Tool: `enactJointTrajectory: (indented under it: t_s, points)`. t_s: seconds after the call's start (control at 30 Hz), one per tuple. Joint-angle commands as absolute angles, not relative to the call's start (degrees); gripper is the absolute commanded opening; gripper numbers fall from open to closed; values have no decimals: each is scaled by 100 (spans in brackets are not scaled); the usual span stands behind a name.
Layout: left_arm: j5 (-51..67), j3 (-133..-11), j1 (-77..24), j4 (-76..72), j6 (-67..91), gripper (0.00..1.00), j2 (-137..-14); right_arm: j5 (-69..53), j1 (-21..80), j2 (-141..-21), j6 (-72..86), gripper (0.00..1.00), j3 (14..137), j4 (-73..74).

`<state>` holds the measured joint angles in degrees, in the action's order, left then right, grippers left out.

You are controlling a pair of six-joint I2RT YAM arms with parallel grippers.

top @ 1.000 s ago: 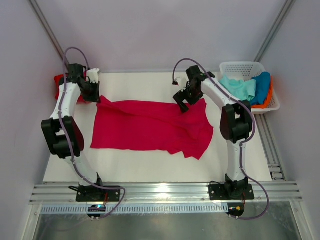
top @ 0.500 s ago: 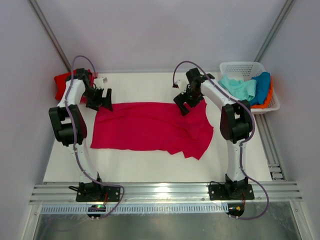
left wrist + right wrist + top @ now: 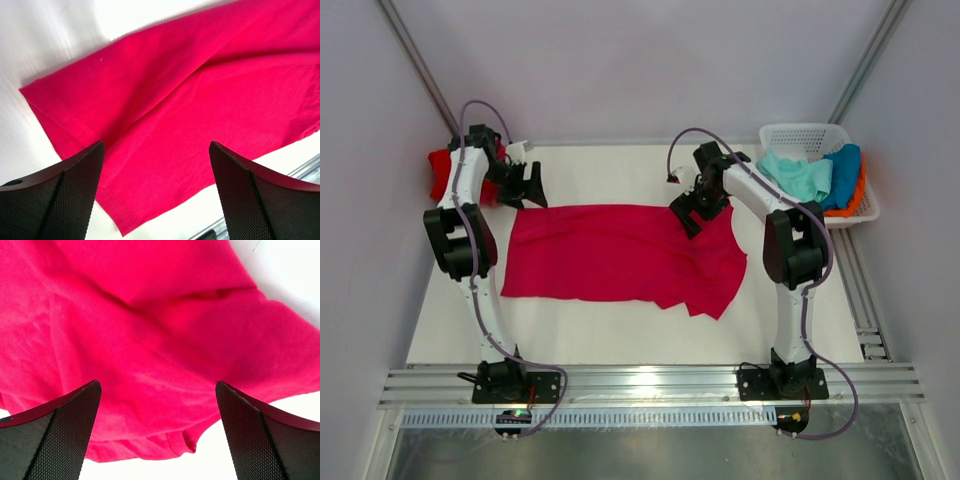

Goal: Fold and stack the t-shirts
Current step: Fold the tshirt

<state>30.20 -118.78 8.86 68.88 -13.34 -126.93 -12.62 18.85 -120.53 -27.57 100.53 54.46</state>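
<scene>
The crimson shirt point(image 3: 620, 255) lies spread lengthwise across the middle of the white table point(image 3: 620, 335), folded once, I judge, into a long band. Its far edge is straight. Its right end is rumpled, with a sleeve trailing toward the near side.

The left gripper point(image 3: 532, 200) hangs just over the band's far-left corner. Its wrist view shows both fingers point(image 3: 75, 190) spread wide with cloth lying flat beneath and nothing between them. The right gripper point(image 3: 685, 222) hovers over the far edge near the right end, its fingers point(image 3: 60, 435) likewise wide apart and empty above a creased patch. I read this as both arms standing at the two far corners because that edge has been laid down and the next fold has to start from there.

A red shirt point(image 3: 440, 170) sits folded at the far-left corner of the table, presumably the start of the stack. Mint point(image 3: 798, 175), blue point(image 3: 842, 172) and orange point(image 3: 863, 192) shirts wait in the white basket point(image 3: 800, 132) at far right.

A second ago the left gripper was holding up that far-left corner, which peaked toward it. Now the corner lies flat, and the left arm has let go and come down a little. The right gripper has barely shifted, and the shirt's near edge is unchanged.
</scene>
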Motion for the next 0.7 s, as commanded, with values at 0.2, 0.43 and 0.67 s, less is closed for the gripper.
enactJointTrajectory:
  t_s: [0.2,0.43,0.67]
  points:
    - [3375,-11576,1441,7286,-914,82,-12744,-1178,1872,-11013,-3085,99,9308,5476]
    - [3515,-11364,1573,7339,-993,82,-12788,-1204,1872,-10960,-3032,99,9018,5423]
    - [3612,-11847,1608,7383,-1186,81,-13324,-1222,1872,-11004,-3041,99,9079,5458]
